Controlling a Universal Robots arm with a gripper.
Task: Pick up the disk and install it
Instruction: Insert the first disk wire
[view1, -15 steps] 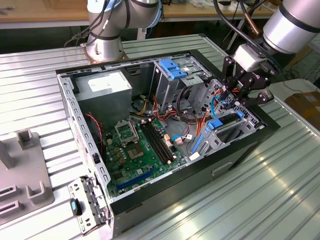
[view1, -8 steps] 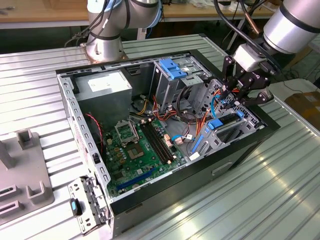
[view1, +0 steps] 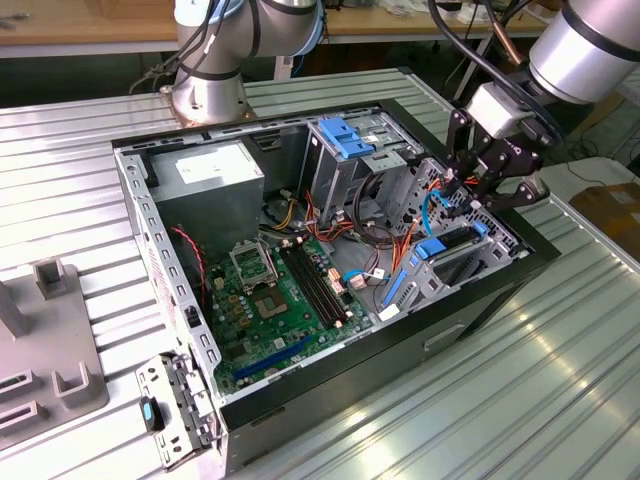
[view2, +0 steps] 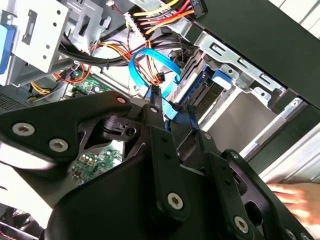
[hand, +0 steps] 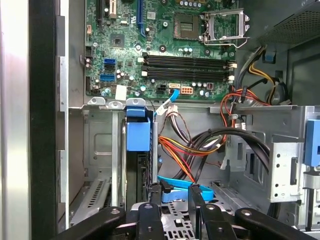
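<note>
gripper (hand: 175, 190): fingers parted by a narrow gap, nothing held. fingertips stand at a thin blue cable (hand: 177, 182); contact cannot be determined. the disk (hand: 137, 134) sits edge-up in a drive cage (view1: 400, 165) slot just beside the gripper, blue carrier end toward the motherboard (hand: 165, 45). the open computer case (view1: 400, 350) lies on the desk (view1: 560, 380).

The arm (view1: 590, 45) reaches in from the far side at the exterior view's right, while its base (view1: 208, 95) stands far, toward the exterior view's left. The wrist (view1: 497, 108) is tilted downward and toward the exterior view's left. Under it the black gripper (view1: 465, 185) points down. In both wrist views its two fingers (hand: 151, 215) stand apart, with a narrow gap between them.
</note>
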